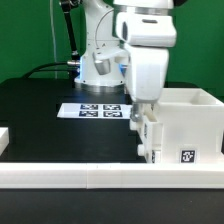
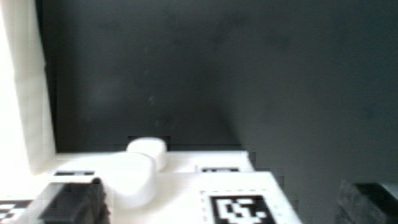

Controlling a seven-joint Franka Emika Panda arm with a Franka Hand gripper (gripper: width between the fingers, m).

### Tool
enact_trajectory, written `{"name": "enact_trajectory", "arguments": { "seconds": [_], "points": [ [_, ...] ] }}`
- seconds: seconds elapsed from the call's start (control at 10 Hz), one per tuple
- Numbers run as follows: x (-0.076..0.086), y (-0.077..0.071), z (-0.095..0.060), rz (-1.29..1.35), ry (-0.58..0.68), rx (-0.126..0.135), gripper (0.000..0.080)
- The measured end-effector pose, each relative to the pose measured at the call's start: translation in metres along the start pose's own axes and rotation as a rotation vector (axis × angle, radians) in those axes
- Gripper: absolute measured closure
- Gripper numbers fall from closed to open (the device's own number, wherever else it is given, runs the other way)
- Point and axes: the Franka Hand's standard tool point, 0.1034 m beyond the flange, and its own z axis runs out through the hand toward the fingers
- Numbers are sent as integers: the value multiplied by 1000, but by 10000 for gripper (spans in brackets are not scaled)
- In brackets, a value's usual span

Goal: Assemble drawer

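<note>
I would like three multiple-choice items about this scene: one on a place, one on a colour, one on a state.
1. Where does the marker board lie in the exterior view?
A. left of the drawer shell
B. on top of the shell
C. inside the shell

2. What colour is the table?
A. white
B. black
C. green

3. How does the shell stand?
A. open side up
B. upside down
C. lying in pieces

Key: 1 A, the board lies flat on the table to the shell's left. 2 B, the surface is dark. 3 A, its hollow inside shows from above.
</note>
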Motion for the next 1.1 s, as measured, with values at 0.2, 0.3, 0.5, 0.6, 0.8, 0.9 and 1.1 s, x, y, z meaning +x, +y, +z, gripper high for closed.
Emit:
{"name": "enact_trajectory", "arguments": {
  "seconds": [0.2,0.3,0.5,0.6,0.8,0.9,1.1],
  "points": [
    [10,5,0,0,5,13,151],
    [11,7,-2,0,5,9,151],
    [-1,11,-4,-17,-1,2,151],
    [-9,14,-7,-32,-6,0,151],
    [-28,26,-24,-40,-18,-31,151],
    [-34,29,-31,-30,-21,-51,151],
    [-47,26,-41,-8,-18,-120,151]
  ]
}}
